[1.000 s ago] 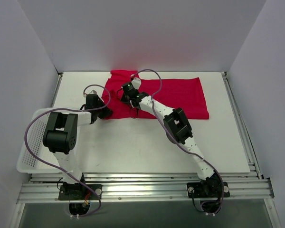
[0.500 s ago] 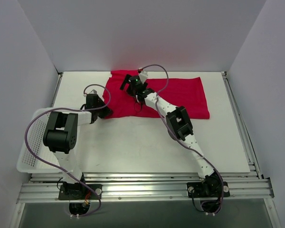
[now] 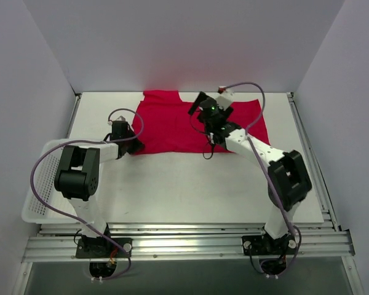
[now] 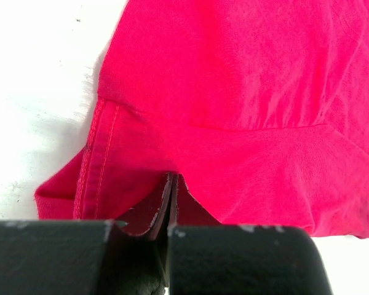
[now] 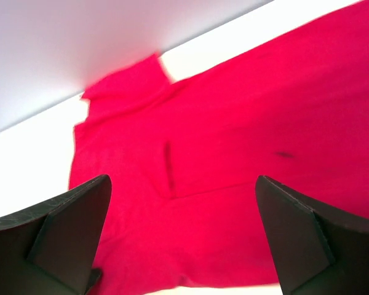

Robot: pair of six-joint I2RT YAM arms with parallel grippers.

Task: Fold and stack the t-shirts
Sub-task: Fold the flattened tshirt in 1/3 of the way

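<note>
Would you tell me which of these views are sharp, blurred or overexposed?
Top view: sharp and evenly lit, no glare. Left wrist: t-shirt stitching is crisp, table blown out white, left gripper dark. Right wrist: the t-shirt is blurred, right gripper soft-edged.

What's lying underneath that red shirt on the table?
Only the white table shows around the red t-shirt. The left gripper pinches its near-left corner. Anything beneath the spread cloth is covered, so I cannot tell.
</note>
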